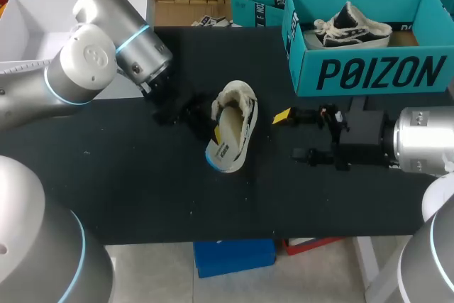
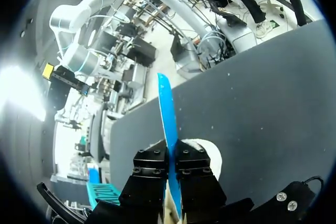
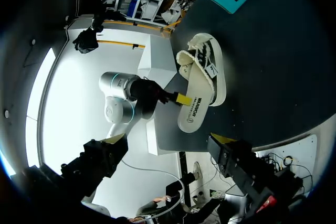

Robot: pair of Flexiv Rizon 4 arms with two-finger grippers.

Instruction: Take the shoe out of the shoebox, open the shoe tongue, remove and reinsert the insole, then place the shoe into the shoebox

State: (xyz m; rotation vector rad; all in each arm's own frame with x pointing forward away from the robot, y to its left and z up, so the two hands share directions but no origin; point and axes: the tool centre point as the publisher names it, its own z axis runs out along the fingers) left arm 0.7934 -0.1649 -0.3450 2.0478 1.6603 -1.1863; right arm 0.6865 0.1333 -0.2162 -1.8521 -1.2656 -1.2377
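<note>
Head view showed the shoe [image 1: 240,108] standing on its sole in the middle of the bench [image 1: 142,189], its insole [image 1: 225,140] sticking partly out. The left claw [image 2: 172,162] was clamped on the insole's edge. The right claw [image 1: 289,135] was off to the right of the shoe, fingers apart. The teal shoebox [image 1: 369,69] sat at the far right corner with another shoe [image 1: 351,26] inside.

A thin, smooth blue insole [image 2: 167,114] is seen pinched in the left gripper [image 2: 171,163]; just under it the shoe [image 2: 212,156] is lined with fluffy cream fleece, and a matt black table [image 2: 262,103] is spread ahead
</note>
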